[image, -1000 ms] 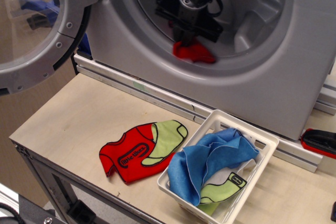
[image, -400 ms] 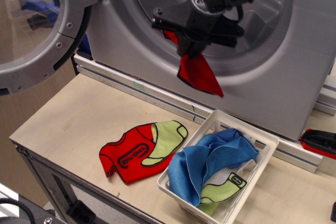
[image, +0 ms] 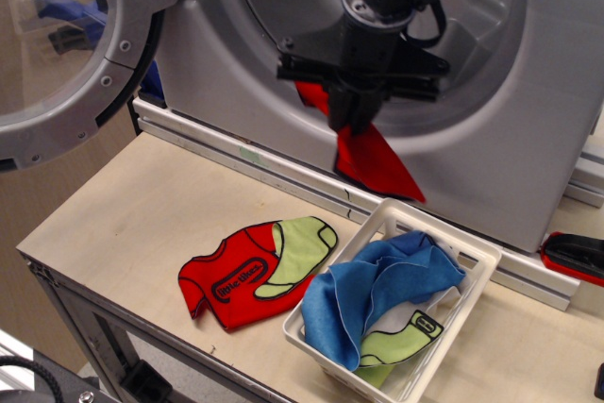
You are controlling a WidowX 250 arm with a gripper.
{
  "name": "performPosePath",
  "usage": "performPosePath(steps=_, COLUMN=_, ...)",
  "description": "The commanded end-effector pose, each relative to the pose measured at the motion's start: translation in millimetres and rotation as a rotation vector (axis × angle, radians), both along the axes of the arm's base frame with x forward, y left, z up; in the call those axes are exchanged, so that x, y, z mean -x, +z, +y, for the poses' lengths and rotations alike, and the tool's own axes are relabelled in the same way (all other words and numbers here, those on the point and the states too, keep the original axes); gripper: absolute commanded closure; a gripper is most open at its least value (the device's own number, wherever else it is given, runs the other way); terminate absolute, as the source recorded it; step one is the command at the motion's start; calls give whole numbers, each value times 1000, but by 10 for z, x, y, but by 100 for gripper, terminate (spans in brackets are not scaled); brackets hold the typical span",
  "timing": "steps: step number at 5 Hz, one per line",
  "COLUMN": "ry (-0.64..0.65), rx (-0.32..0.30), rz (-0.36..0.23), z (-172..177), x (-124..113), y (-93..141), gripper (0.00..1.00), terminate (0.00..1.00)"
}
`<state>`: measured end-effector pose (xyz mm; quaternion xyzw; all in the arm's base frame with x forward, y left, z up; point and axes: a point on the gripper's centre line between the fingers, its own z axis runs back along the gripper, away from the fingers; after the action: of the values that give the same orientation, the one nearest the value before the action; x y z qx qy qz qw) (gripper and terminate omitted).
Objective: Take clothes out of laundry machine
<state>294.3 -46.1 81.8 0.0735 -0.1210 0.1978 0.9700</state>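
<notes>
**Red cloth is coming clear of the drum**

The gripper is pinching the red cloth partway along, its jaws closed tight on the fabric, and is carrying it out of the laundry machine. A second ago the cloth was bunched low inside the drum; now it is hanging in front of the machine's lower front panel, its tip dangling just above the far rim of the white basket. The arm is drifting right and nearer, toward that basket, which is already holding a blue cloth. Another red and green garment is lying flat on the table. Extraction looks done; release over the basket seems to be next.
</notes>
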Motion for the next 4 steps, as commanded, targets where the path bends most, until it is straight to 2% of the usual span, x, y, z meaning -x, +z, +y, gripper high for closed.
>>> performPosePath(steps=1, ry=-104, rx=93, rz=29, z=-290, x=163, y=-90, gripper=100, terminate=0)
performPosePath(steps=2, ry=-117, rx=96, rz=35, z=-374, x=225, y=-261, gripper=100, terminate=0)
performPosePath(steps=4, ry=-241, rx=133, rz=33, z=-320, x=396, y=-784, gripper=100, terminate=0)
